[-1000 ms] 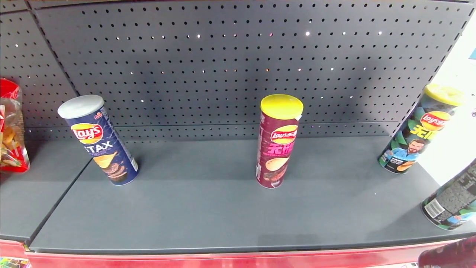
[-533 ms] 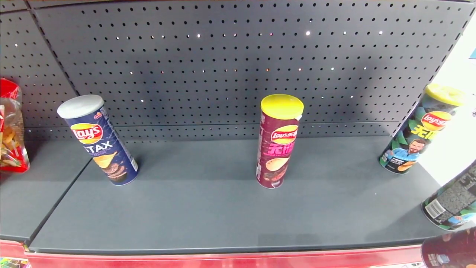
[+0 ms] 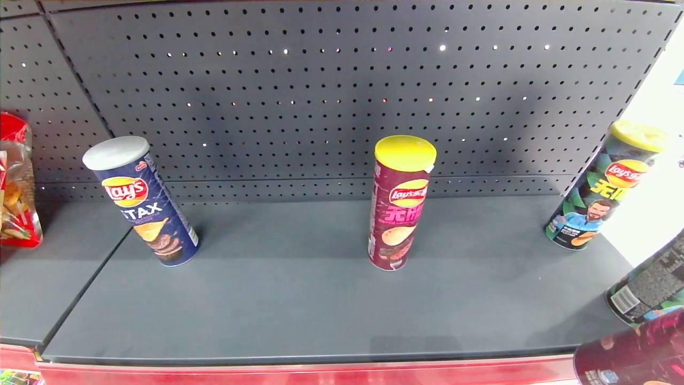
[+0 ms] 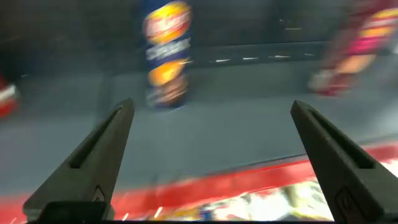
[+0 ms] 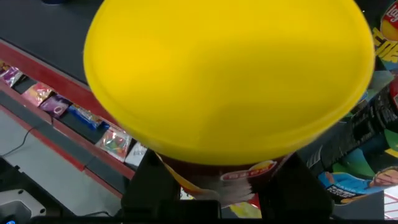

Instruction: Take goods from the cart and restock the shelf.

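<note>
On the grey shelf [image 3: 278, 299] stand a blue chip can [image 3: 143, 206] at the left, a maroon chip can with a yellow lid [image 3: 398, 206] in the middle and a green chip can [image 3: 601, 187] at the right back. A second green can [image 3: 644, 291] stands at the right front. Low at the right front corner, a maroon can [image 3: 636, 353] pokes into the head view. The right wrist view looks down on its yellow lid [image 5: 227, 74], with my right gripper [image 5: 221, 190] shut on the can's body. My left gripper [image 4: 212, 104] hangs open before the shelf, facing the blue can [image 4: 166, 59].
A red snack bag [image 3: 13, 187] sits at the shelf's far left. A perforated back panel [image 3: 320, 80] closes the rear, and a red strip [image 3: 320, 371] runs along the front edge. Wide bare gaps lie between the cans. Small packets [image 5: 93, 118] lie on a lower level.
The maroon can at the lower right corner has come up and leftward into the head view. The cans on the shelf have not moved.
</note>
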Robot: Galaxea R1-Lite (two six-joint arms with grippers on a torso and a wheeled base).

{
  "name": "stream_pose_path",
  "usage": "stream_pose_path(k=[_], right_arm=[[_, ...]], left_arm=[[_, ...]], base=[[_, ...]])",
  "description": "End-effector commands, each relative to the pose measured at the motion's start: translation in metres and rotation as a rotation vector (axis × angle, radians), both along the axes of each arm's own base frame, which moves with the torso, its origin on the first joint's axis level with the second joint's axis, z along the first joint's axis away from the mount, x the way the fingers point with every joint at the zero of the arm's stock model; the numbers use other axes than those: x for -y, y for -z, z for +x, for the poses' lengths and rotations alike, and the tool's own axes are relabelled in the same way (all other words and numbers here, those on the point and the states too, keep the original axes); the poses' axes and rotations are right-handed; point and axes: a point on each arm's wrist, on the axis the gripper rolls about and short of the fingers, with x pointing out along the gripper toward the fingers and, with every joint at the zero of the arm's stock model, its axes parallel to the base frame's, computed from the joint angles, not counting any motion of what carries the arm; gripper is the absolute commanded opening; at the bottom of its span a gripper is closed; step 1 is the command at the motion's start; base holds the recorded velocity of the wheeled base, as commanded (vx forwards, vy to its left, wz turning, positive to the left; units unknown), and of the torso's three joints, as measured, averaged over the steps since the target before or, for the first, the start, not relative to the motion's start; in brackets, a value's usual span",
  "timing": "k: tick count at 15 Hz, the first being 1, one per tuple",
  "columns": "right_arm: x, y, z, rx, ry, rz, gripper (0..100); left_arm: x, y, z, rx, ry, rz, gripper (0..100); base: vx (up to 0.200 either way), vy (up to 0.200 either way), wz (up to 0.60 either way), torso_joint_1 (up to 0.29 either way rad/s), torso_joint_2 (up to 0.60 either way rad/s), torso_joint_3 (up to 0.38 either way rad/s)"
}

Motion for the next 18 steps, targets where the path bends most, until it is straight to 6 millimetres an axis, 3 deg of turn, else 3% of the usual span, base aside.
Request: stream_pose_path(k=[1,3,5,6,9,12,15,18], right_arm=[[-0.001,-0.002,0.010,-0.036,-0.015,-0.009,0],[-0.002,-0.004,0.013,-0.026,-0.037,-0.051,0],[-0.003,-0.003,0.019,-0.057,-0.056,-0.054,0],[-0.004,-0.008,0.025,-0.068,-0.068,-0.056,0],[-0.005,-0.005,0.032,-0.112,-0.071,-0.063,0],[-0.005,-0.008,0.037,-0.114,-0.049,-0.067,0],[-0.005,-0.011,0.038,-0.111,-0.046,-0.067,0],[-0.005,-0.012,0.038,-0.106,-0.040,-0.068,0]], left_arm=[[0.012,-0.043,0.052,-0.129,0.252,0.047,100],[0.022,-0.048,0.093,-0.201,0.381,0.131,100],[0.033,-0.046,0.115,-0.238,0.466,0.140,100],[0.049,-0.050,0.143,-0.249,0.538,0.143,100],[0.091,-0.036,0.199,-0.230,0.696,0.142,100],[0.111,-0.024,0.243,-0.219,0.736,0.147,100],[0.126,-0.029,0.266,-0.195,0.771,0.146,100],[0.149,-0.030,0.274,-0.182,0.839,0.149,100]], base=[[0.000,0.000,0.00,0.000,0.00,0.000],[0.000,0.000,0.00,0.000,0.00,0.000],[0.000,0.000,0.00,0.000,0.00,0.000],[0.000,0.000,0.00,0.000,0.00,0.000],[0.000,0.000,0.00,0.000,0.00,0.000],[0.000,0.000,0.00,0.000,0.00,0.000],[0.000,0.000,0.00,0.000,0.00,0.000],[0.000,0.000,0.00,0.000,0.00,0.000]])
